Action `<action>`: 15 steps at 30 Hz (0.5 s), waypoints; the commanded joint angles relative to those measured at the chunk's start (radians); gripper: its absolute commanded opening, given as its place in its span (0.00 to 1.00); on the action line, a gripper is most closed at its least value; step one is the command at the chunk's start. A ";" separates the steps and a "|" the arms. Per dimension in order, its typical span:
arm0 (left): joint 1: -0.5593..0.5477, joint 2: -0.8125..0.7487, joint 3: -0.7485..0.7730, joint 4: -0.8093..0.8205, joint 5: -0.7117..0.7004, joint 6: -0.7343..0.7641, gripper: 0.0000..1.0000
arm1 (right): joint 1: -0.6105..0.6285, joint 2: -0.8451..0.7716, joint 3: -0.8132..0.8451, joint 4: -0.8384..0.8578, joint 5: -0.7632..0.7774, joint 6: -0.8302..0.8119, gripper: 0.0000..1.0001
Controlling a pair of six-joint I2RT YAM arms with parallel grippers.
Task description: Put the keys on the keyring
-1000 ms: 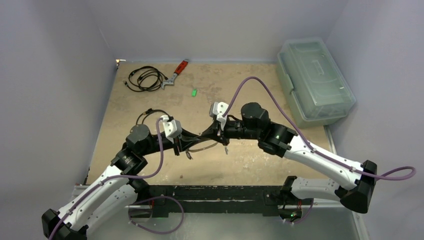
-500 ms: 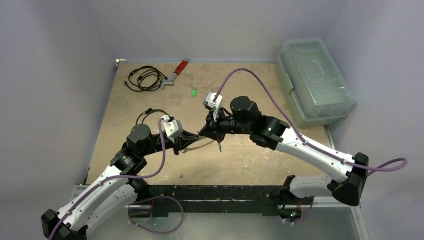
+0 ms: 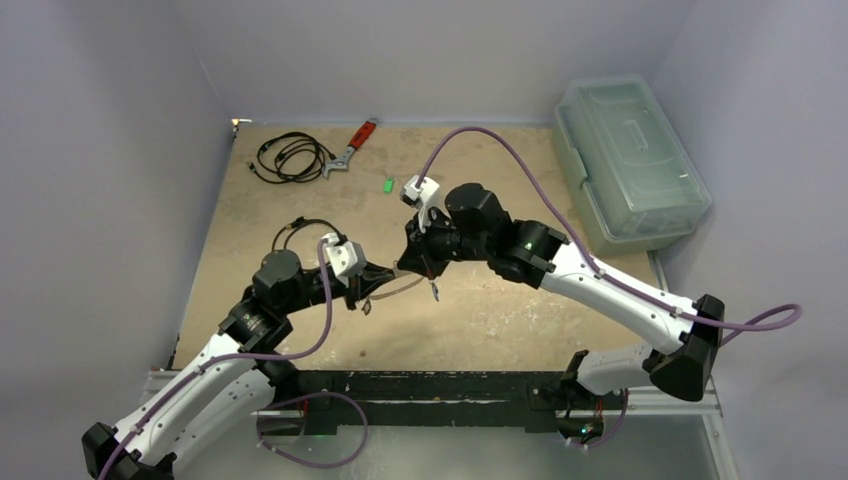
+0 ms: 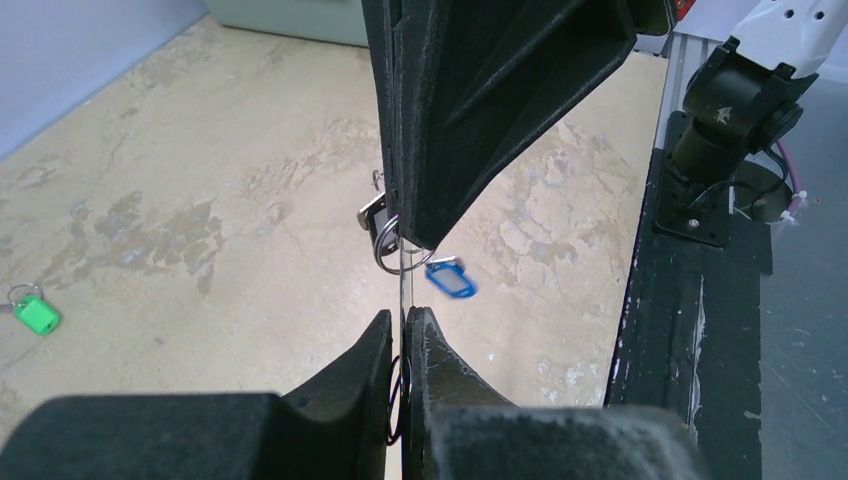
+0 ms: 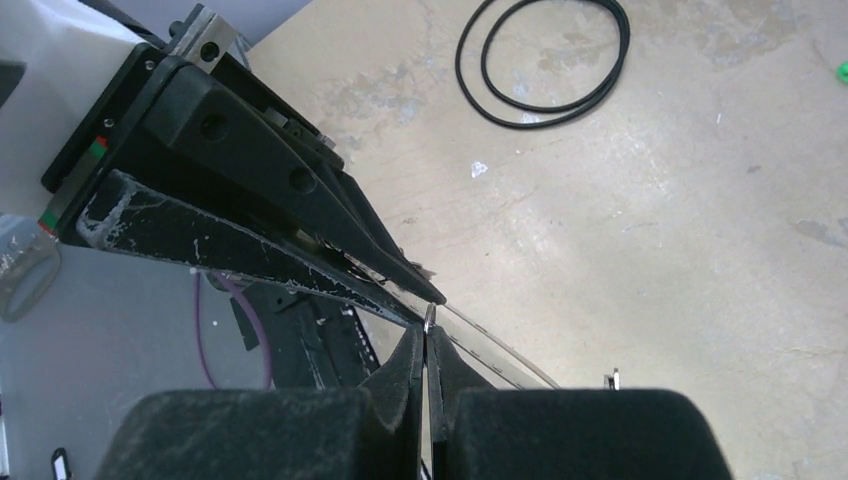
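Right gripper [image 3: 405, 268] turned, left gripper [image 4: 402, 318] clamping the keyring [image 5: 495, 350].

Cables [image 3: 290, 150], wrench [image 3: 352, 146] far-left — (bin [image 3: 630, 160] right)

My two hands meet above the middle of the worktop [image 3: 500, 320]. My left hand [image 3: 372, 285] comes in from the left and my right hand [image 3: 412, 266] from the right, tips almost touching. The keyring [image 5: 495, 348] lies between them, its wire running between the fingers of my left hand toward the tip of my right. I can't quite tell which part my right hand pinches. The hanging key [image 4: 450, 280] dangles just under my right hand's tip. The loose key [image 3: 388, 184] lies alone on the worktop behind both hands. Farther back on the left lies a coiled cable [image 3: 290, 157], with a wrench [image 3: 352, 147] just right of it. A lidded box [image 3: 630, 160] sits at the worktop's far right edge.
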 commanded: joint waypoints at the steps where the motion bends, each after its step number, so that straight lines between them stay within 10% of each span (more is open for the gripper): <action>1: 0.001 -0.020 0.006 0.084 0.010 0.017 0.01 | 0.006 0.036 0.055 -0.069 0.005 0.024 0.00; 7: 0.002 -0.034 0.002 0.089 0.019 0.019 0.37 | 0.006 0.064 0.108 -0.134 0.023 0.012 0.00; 15: 0.001 0.008 0.003 0.130 0.099 0.004 0.48 | 0.006 0.082 0.141 -0.175 0.004 0.013 0.00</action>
